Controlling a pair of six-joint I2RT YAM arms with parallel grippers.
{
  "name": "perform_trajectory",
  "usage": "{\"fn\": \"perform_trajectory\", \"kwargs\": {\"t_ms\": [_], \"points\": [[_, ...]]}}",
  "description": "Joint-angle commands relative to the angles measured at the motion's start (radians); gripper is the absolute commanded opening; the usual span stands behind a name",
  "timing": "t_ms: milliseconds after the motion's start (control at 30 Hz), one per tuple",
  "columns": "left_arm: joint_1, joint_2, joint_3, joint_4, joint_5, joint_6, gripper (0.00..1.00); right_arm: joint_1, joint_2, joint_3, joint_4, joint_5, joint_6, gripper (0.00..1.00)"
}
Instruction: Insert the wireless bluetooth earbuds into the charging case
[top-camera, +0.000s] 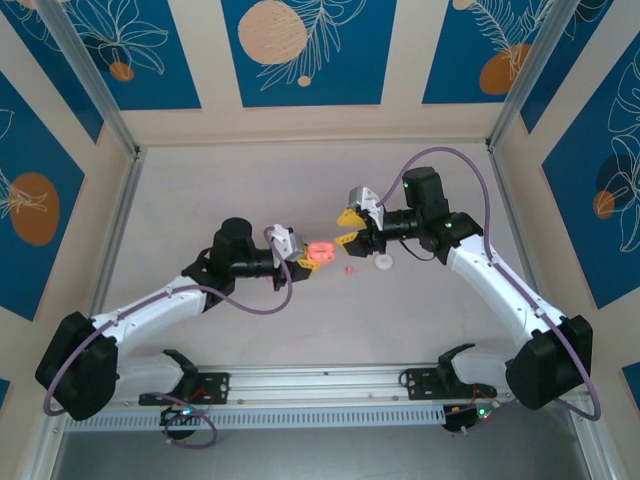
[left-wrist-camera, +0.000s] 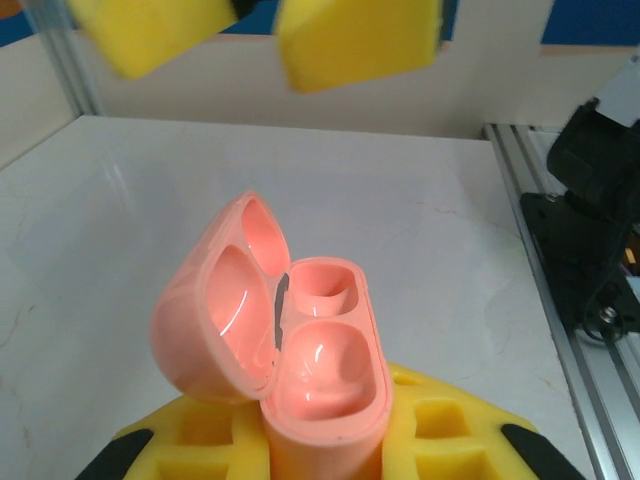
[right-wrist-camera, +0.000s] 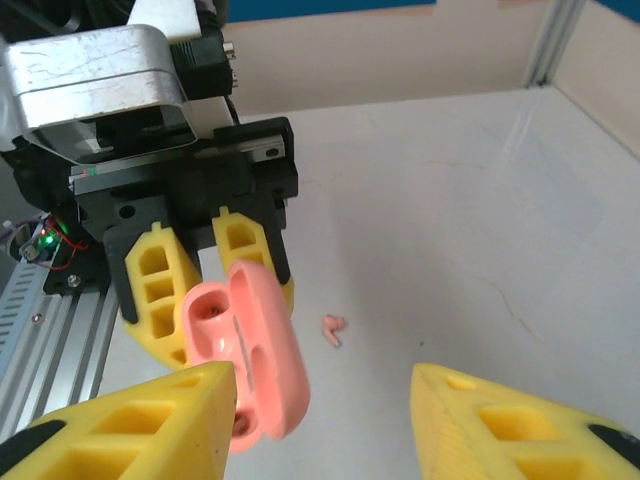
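The charging case (left-wrist-camera: 300, 345) is salmon pink and stands upright with its lid swung open to the left. My left gripper (left-wrist-camera: 325, 432) is shut on its lower body, holding it above the table. Both of its wells look empty. In the top view the charging case (top-camera: 320, 252) sits just left of my right gripper (top-camera: 349, 227). My right gripper (right-wrist-camera: 325, 385) is open, nothing between its yellow fingers, and its left finger is close beside the charging case (right-wrist-camera: 250, 360). One tiny pink earbud (right-wrist-camera: 333, 329) lies on the table beyond; this earbud (top-camera: 350, 269) is below the right gripper.
A small white round disc (top-camera: 383, 263) lies on the table right of the earbud. The table (top-camera: 250, 190) is pale and enclosed by blue-patterned walls. An aluminium rail (top-camera: 320, 380) runs along the near edge between the arm bases.
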Motion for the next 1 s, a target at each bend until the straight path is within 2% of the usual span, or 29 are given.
{"fn": "perform_trajectory", "kwargs": {"t_ms": [0, 233, 567, 767, 967], "points": [[0.047, -0.027, -0.055, 0.138, 0.01, -0.1, 0.0, -0.006, -0.013, 0.048, -0.089, 0.083, 0.062, 0.5], [0.124, -0.058, -0.161, 0.24, -0.039, -0.206, 0.0, -0.014, -0.005, 0.038, -0.225, 0.148, 0.019, 0.5], [0.126, -0.078, -0.249, 0.247, -0.062, -0.145, 0.0, -0.017, 0.103, 0.135, -0.472, 0.276, -0.301, 0.53], [0.126, -0.086, -0.26, 0.203, -0.082, -0.108, 0.0, -0.01, 0.188, 0.149, -0.486, 0.388, -0.485, 0.52], [0.127, -0.109, -0.289, 0.199, -0.136, -0.11, 0.0, -0.001, 0.305, 0.193, -0.512, 0.439, -0.571, 0.52]]}}
